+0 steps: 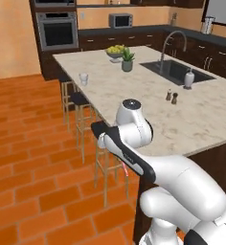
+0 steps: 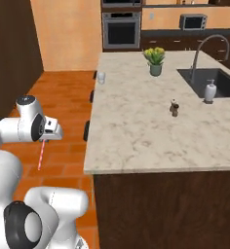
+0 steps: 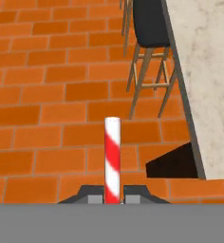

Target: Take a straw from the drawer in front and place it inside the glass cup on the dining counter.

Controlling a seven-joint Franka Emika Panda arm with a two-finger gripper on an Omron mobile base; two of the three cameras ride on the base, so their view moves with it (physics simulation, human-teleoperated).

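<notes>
Straw (image 3: pixel 112 159), red-and-white striped, sits clamped between the jaws of the gripper (image 3: pixel 112 195), which hangs over the orange brick floor (image 3: pixel 47 95) beside the desk (image 2: pixel 136 131). From the right base camera the straw (image 2: pixel 40 156) dangles straight down below the hand. Up on the desk, the cup (image 1: pixel 84 78) stands upright near the far-left edge, and it looks empty. Farther along, a bowl (image 1: pixel 116 51) holds yellow fruit, with a potted plant (image 1: pixel 128 60) just beside it.
</notes>
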